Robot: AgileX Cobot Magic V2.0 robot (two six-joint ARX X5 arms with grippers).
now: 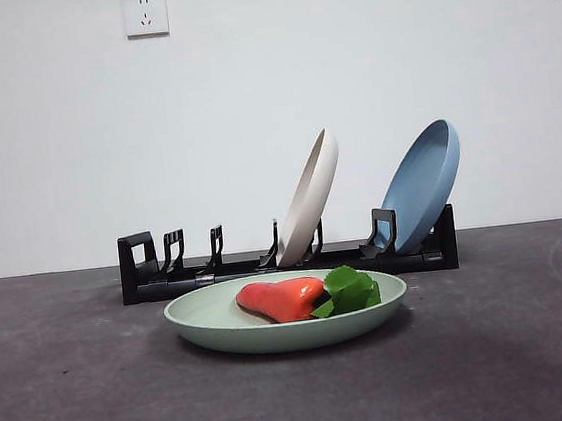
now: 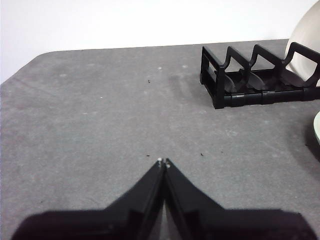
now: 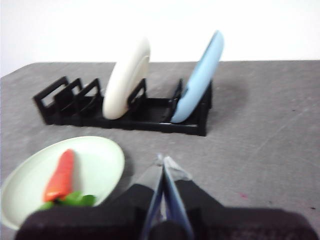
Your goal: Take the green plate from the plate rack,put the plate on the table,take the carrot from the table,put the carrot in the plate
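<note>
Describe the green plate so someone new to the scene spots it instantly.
Find the long black plate rack at the back of the table, holding a cream-white plate and a blue plate on edge. Just in front of it, the green plate lies flat. It alone is pale sage green and carries the carrot.

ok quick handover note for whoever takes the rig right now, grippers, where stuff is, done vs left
Left gripper: shut, empty, over bare table, away from the plate rack.
Right gripper: shut, empty, raised well clear of the green plate.
Green plate lies flat on the table in front of the rack; carrot lies in it.
Cream plate and blue plate lean in the rack.
Done: all steps, by the look of it. Left: nothing visible.
</note>
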